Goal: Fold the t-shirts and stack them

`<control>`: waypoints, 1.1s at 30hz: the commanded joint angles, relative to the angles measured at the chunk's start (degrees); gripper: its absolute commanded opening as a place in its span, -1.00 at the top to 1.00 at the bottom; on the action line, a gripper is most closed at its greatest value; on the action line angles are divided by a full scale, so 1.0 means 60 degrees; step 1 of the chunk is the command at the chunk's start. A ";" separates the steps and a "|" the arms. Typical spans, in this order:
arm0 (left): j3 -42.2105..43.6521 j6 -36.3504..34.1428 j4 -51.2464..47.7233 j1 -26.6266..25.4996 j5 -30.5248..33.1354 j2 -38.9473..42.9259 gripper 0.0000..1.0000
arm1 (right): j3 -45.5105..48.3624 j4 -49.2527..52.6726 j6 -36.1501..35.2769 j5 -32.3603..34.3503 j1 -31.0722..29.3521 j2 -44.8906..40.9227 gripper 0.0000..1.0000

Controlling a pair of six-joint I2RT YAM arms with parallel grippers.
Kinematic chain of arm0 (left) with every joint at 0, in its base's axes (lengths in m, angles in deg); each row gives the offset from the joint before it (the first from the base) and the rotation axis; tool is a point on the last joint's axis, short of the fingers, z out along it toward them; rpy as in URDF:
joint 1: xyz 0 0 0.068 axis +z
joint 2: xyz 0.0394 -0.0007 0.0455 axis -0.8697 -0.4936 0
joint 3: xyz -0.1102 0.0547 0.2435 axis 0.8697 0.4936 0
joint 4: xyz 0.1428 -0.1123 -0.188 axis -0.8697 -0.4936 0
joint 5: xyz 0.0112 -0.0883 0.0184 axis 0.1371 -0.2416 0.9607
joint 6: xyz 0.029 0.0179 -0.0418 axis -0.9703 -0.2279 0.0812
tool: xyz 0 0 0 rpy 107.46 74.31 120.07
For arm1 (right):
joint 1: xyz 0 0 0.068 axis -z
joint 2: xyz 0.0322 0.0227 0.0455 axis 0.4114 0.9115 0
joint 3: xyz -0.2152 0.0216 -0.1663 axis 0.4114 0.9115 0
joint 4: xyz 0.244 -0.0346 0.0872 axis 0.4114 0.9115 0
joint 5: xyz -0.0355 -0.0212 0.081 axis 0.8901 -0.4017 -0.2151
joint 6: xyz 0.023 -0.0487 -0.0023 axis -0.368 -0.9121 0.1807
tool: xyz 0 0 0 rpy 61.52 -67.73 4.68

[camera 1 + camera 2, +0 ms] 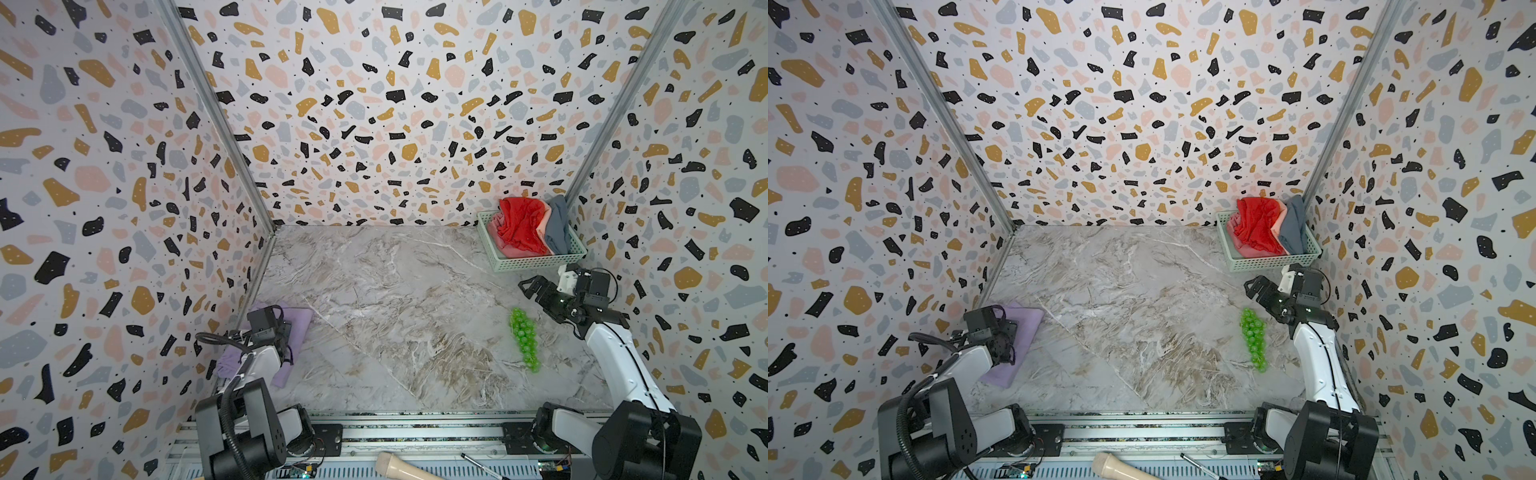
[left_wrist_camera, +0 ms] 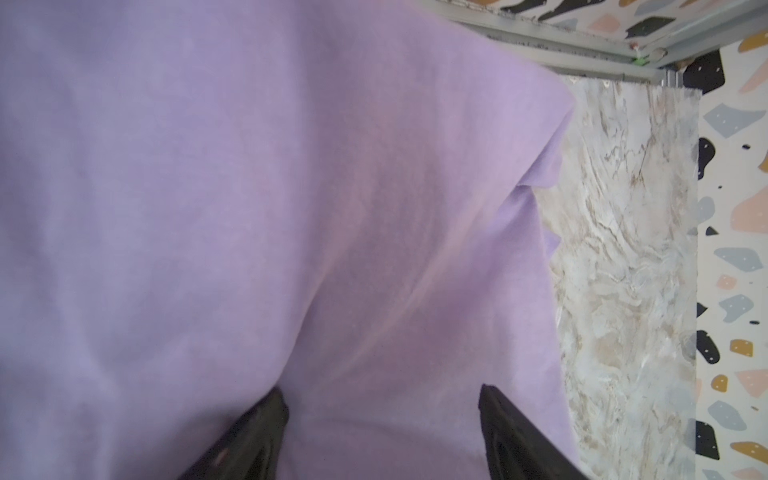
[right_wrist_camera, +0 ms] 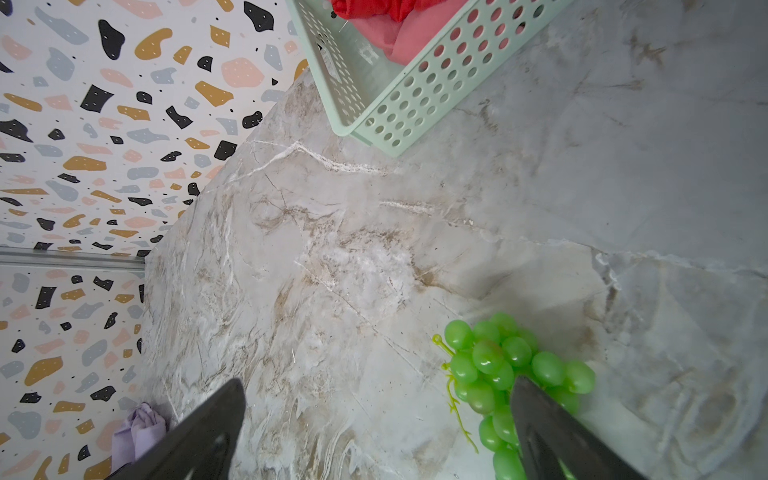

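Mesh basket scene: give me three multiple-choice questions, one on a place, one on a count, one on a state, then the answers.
1. Where does the pale green mesh basket stand?
A. far right corner of the table
B. near left corner
C. centre

2. How many t-shirts lie in it?
A. one
B. two
C. three

3. How is the right claw?
A. shut on a t-shirt
B. open, holding nothing
C. shut on the basket rim

Answers:
1 A: both top views show it there.
2 C: a red t-shirt, a salmon pink t-shirt and a blue-grey t-shirt show.
3 B: its jaws stand apart with nothing between them.
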 commanded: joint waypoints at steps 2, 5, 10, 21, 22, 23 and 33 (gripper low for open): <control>0.1300 0.1038 -0.1968 0.0142 -0.0220 0.0253 -0.54 | -0.0118 -0.0076 -0.0042 -0.0110 0.0036 -0.0069 -0.98; 0.1912 0.1558 -0.1815 0.0143 -0.0709 0.0851 -0.54 | -0.0059 -0.0065 -0.0096 -0.0140 0.0036 -0.0054 -0.98; 0.2465 0.2265 -0.1606 0.0128 -0.1585 0.1611 -0.53 | 0.0029 -0.0037 -0.0185 -0.0181 0.0036 -0.0021 -0.99; -0.0704 -0.0442 -0.3860 0.0113 -0.0935 0.2180 -0.55 | 0.0009 0.0036 -0.0517 -0.0080 0.0043 -0.0018 -0.98; -0.1232 -0.0843 -0.4215 0.0108 -0.0761 0.2195 -0.55 | -0.0024 0.0077 -0.0573 0.0075 0.0036 -0.0044 -0.98; -0.1656 -0.1169 -0.4417 0.0106 -0.0672 0.2289 -0.55 | -0.0056 0.0111 -0.0627 0.0242 0.0036 -0.0050 -0.98; -0.5174 -0.5698 -0.2234 -0.0110 -0.0694 0.0414 -1.00 | -0.0587 0.0251 -0.1225 0.2326 0.0036 0.0232 -0.98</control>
